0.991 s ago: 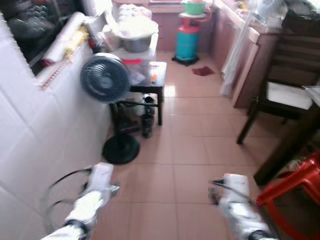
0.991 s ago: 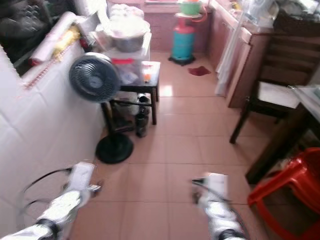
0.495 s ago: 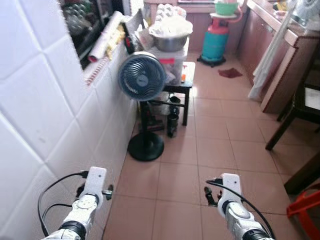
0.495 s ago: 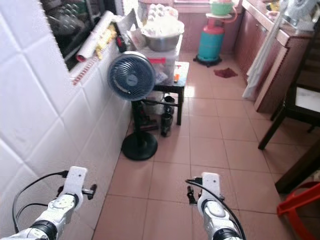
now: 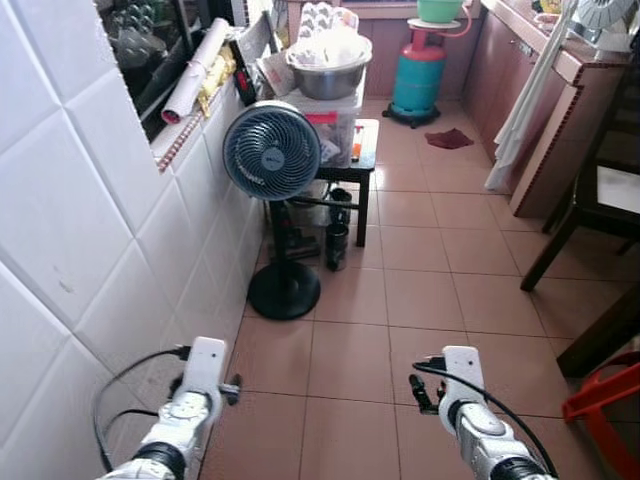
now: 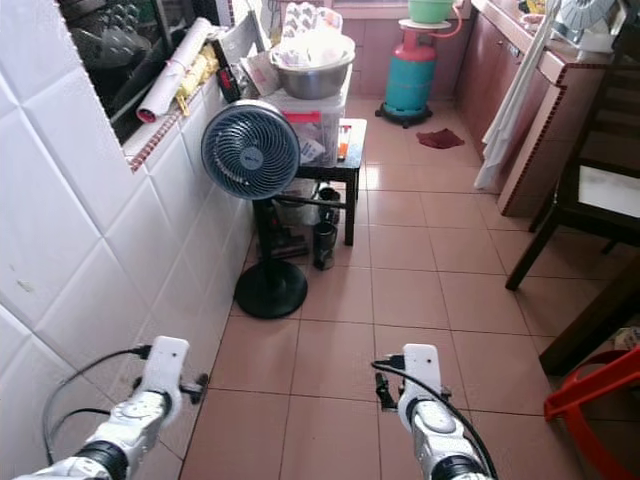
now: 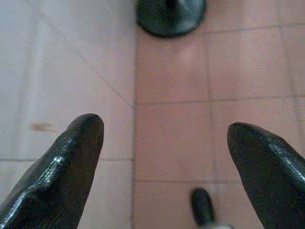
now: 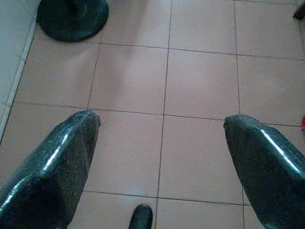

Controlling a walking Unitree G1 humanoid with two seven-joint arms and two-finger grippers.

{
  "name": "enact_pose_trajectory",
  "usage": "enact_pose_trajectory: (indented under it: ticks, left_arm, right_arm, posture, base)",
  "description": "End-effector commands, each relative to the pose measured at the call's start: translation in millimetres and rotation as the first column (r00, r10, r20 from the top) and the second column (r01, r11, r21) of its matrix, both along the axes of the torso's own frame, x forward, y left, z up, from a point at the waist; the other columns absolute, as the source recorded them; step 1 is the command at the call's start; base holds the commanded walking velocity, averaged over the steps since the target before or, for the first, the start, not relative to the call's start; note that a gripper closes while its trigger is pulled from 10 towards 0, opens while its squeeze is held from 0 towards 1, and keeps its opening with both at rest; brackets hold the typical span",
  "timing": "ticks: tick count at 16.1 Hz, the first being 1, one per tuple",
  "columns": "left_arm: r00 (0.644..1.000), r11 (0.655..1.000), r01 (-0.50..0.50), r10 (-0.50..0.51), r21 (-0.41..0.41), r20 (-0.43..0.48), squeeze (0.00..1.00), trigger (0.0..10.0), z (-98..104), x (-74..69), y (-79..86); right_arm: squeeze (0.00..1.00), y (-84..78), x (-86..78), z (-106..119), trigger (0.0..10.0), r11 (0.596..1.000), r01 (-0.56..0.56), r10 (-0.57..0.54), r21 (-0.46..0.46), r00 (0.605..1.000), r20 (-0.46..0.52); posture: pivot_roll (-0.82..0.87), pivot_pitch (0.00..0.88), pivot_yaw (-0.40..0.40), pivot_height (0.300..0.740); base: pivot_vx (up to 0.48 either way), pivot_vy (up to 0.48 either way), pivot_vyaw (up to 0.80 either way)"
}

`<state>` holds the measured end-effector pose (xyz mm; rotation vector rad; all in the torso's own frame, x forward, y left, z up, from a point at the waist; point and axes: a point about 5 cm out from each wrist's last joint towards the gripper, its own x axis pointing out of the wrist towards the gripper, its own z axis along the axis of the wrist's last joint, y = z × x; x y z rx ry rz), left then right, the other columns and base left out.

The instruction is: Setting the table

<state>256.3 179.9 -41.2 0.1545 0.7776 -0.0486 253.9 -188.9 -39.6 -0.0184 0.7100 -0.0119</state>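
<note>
Robot standing in a narrow tiled passage, both arms held forward, nothing carried.
Left gripper (image 7: 162, 157) and right gripper (image 8: 162, 152) are hanging over bare floor, fingers spread wide. No tableware within reach; the dark table edge (image 5: 608, 335) is showing at right. Risk, I judge: clipping the standing fan (image 5: 271, 152) or the red stool (image 5: 605, 400) while turning.
</note>
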Motion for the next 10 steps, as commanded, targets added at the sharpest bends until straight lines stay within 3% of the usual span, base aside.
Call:
enact_pose_trajectory:
  ticks: [1, 2, 7, 10]
  left_arm:
    - [0.998, 0.999, -0.033, 0.032, -0.029, -0.047, 0.0, 10.0, -4.8, -6.3, 4.2]
    - [0.996, 0.998, -0.047, 0.044, -0.048, -0.076, 0.0, 10.0, -7.1, -9.5, 5.6]
    - [0.996, 0.998, -0.036, 0.032, -0.046, -0.085, 0.0, 10.0, -7.1, -9.5, 6.4]
    - [0.995, 0.999, -0.035, 0.031, -0.039, -0.091, 0.0, 10.0, -7.8, -10.9, 8.5]
  right_arm:
    - [0.0, -0.2, -3.9, -3.7, 10.0, 1.0, 0.016, -0.016, 0.017, 0.999, -0.034]
    - [0.0, -1.0, -6.9, -6.2, 10.0, 1.0, 0.03, -0.029, 0.009, 0.998, -0.057]
    - [0.0, 1.6, -4.9, -5.1, 10.0, 1.0, -0.003, 0.002, -0.023, 0.999, -0.05]
    - [0.0, -2.6, -8.2, -7.3, 10.0, 0.997, 0.072, -0.071, 0.01, 0.995, -0.065]
  posture:
    - [0.09, 0.0, 0.005, 0.74]
    - [0.1, 0.0, 0.008, 0.74]
    - [0.08, 0.0, 0.011, 0.74]
    - [0.08, 0.0, 0.008, 0.74]
  base:
    - [0.0, 0.0, 0.0]
    - [0.0, 0.0, 0.0]
    - [0.0, 0.0, 0.78]
    - [0.0, 0.0, 0.44]
